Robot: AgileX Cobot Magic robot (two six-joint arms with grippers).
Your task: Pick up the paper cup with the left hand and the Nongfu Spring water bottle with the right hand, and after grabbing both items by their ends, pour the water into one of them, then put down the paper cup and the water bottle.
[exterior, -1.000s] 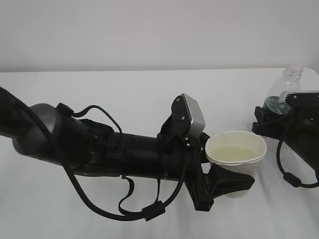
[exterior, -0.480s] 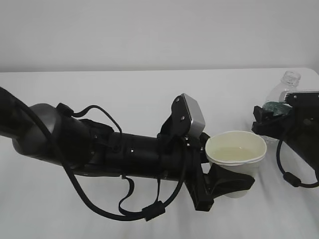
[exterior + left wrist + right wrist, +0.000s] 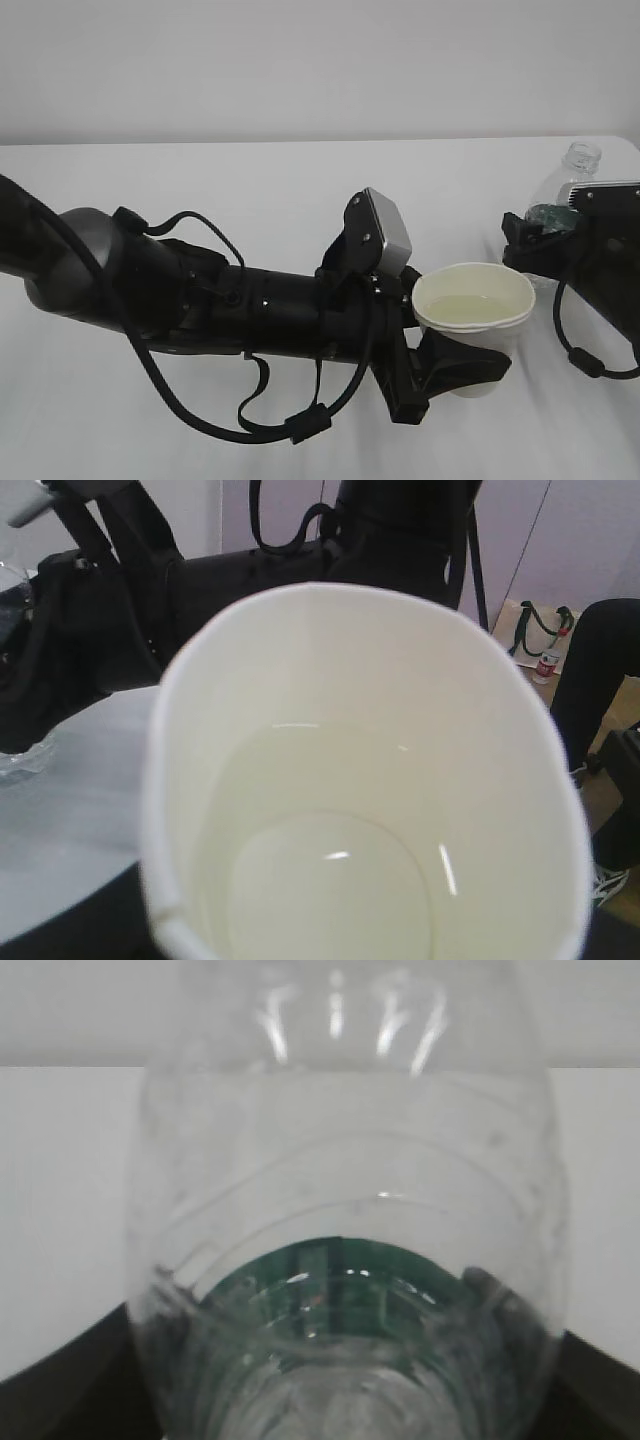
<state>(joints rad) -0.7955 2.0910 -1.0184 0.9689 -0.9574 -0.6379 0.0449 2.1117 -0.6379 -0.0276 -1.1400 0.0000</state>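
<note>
1. Centrally, the left tool (image 3: 455, 365) grasps the paper cup (image 3: 472, 310) low on its wall, jaws clenched around the base so that the mouth is free and level.
2. Inside the cup lies the water (image 3: 330, 880), a shallow pale pool seen from the left wrist; judged from this, the pour is done and the setting-down remains.
3. At the right edge, the right tool (image 3: 535, 240) stands around the lower body of the water bottle (image 3: 570, 180), which is upright on the counter (image 3: 250, 180). Its jaws are open and have let go: the right wrist view shows only dark jaw edges at the bottle's flanks.
4. Bottle details: clear ribbed wall, green label (image 3: 335, 1280), open neck upward; little or no water is visible inside.
5. Cup and bottle are apart, the cup nearer the camera; the cup's base is clear of the counter, held up by the tool.
</note>
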